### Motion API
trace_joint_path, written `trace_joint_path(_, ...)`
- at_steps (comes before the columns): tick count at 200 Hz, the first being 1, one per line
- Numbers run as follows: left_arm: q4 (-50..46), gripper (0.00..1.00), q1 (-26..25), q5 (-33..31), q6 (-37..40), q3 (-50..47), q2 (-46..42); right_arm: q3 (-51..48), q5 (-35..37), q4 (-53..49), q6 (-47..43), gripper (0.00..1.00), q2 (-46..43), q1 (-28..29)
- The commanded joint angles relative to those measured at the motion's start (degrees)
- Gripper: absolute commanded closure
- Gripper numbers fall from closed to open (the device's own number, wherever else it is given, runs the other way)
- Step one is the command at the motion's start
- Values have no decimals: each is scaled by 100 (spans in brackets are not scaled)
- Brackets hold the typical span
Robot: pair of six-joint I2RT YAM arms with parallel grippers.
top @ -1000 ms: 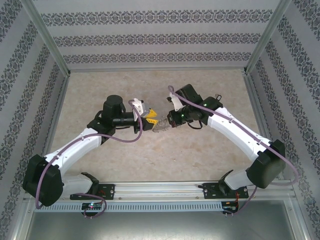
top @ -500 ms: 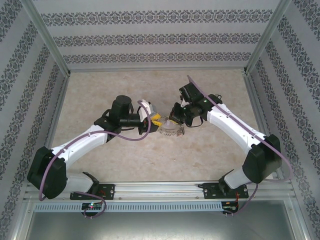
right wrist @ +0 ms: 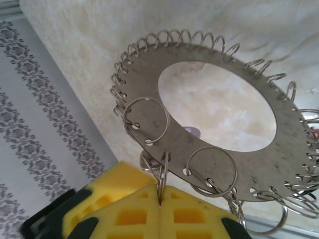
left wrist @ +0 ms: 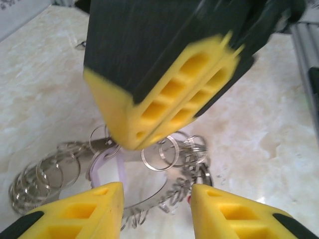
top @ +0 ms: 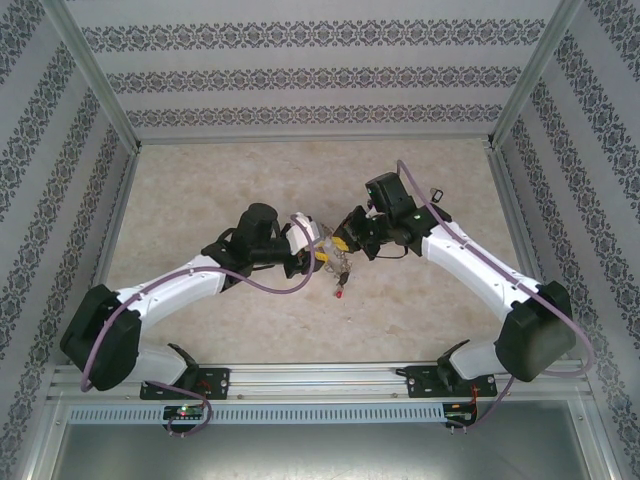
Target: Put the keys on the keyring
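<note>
Over marbled table, both arms bent inward, right jaws clamp the keyring, left jaws stand apart.

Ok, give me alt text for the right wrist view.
The right gripper, jaws shut, holds the keyring by its near edge: a flat silvery metal ring with a wide hole, fringed all round with small wire rings. Behind it are the marbled table and a patterned wall.

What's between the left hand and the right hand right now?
The keyring, in the left wrist view: the shut right hand pinches it, and it spans the gap by the open left hand's fingertips.
</note>
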Motion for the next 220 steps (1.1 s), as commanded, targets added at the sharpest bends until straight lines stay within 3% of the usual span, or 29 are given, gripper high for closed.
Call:
trace_joint_path(1, 305, 61, -51, -619, 314, 33, 199, -104, -402, 298, 352, 100, -193, -64)
trace_joint_path(20, 403, 65, -38, -963, 333, 83, 324, -207, -581, 420, 423, 100, -224, -61)
trace_joint_path(41, 413, 80, -2, -994, 392, 153, 396, -289, -750, 477, 384, 100, -212, -69)
trace_joint_path(51, 384, 82, 30, -962, 401, 196, 423, -302, -822, 499, 347, 100, -206, -68)
trace_joint_path(86, 492, 81, 133, -647, 374, 245, 467, -315, -1164, 658, 387, 100, -192, -120)
trace_joint_path(143, 1322, 70, 256, 305, 672, -281, 32, -668, -1364, 1131, 963, 100, -351, -346)
trace_joint_path(220, 1122, 75, 265, 821, 1509, -22, 115, -820, -1712, 1500, 1458, 100, -380, -411)
